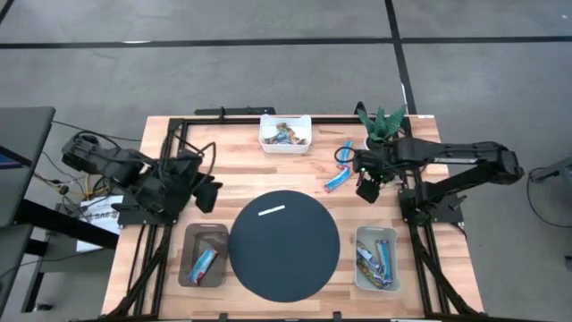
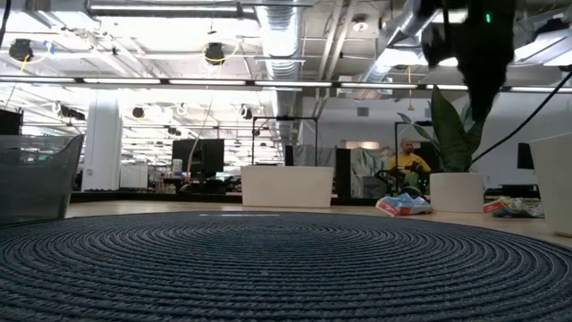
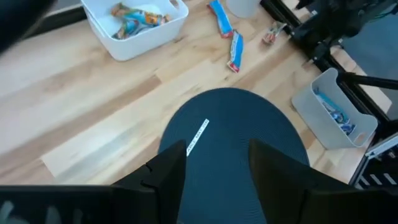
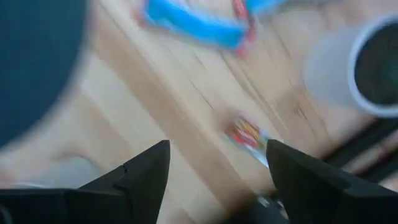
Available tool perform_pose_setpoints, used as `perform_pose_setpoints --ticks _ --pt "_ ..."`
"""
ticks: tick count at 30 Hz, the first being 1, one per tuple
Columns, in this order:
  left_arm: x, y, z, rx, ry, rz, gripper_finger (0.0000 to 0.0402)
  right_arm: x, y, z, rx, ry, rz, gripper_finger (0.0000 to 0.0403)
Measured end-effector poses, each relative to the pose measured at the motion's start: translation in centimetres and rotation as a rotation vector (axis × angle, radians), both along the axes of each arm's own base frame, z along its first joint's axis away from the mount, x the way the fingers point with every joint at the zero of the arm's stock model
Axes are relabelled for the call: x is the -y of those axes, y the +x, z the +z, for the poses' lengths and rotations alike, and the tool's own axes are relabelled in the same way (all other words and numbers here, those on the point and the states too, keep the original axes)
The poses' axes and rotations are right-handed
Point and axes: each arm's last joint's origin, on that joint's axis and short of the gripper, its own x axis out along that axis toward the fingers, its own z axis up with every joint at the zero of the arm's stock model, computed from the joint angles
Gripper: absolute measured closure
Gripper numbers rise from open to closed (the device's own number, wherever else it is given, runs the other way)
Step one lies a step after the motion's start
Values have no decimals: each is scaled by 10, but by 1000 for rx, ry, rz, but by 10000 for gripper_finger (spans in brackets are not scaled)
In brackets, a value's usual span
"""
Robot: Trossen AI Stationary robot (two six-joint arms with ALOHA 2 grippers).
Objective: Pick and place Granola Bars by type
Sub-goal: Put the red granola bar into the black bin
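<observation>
**Right pincer above loose bars, left pincer empty beside the disc**

The right pincer (image 1: 366, 190) hangs with jaws spread and empty over the bench (image 1: 232, 161), just beside two blue Granola Bars (image 1: 338, 179) lying loose near the potted plant (image 1: 382, 125). A small red-and-yellow wrapped piece (image 4: 247, 133) lies between its fingers in the wrist view (too blurred to name). The left pincer (image 1: 211, 192) sits at the bench's left side, parted and holding nothing, near the dark round disc (image 1: 284, 243). More bars lie in the white tray (image 1: 285, 134), the left grey bin (image 1: 204, 257) and the right bin (image 1: 375, 259).
</observation>
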Motion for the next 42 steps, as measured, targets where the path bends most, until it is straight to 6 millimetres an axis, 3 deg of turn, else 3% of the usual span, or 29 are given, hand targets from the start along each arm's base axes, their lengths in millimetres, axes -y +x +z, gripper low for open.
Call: perform_pose_setpoints --ticks 5,10,16,20,27,35,42 --pt "-6 0 3 -14 16 -56 235 14 -12 -47 -204 29 -7 143" --pt "-12 3 2 -55 22 -107 235 24 -19 -74 -230 38 -37 143" --pt "-22 6 1 -95 13 -142 235 31 -20 -85 -230 63 -69 143" --pt "-26 8 1 -113 4 -183 235 34 -16 -91 -249 90 2 143" --pt "-26 11 3 -111 24 -322 235 36 -8 -109 -365 135 101 143" --pt "-29 12 2 -123 33 -329 235 39 1 -132 -459 161 119 144" --pt "-30 11 2 -128 37 -330 235 43 10 -141 -427 112 131 180"
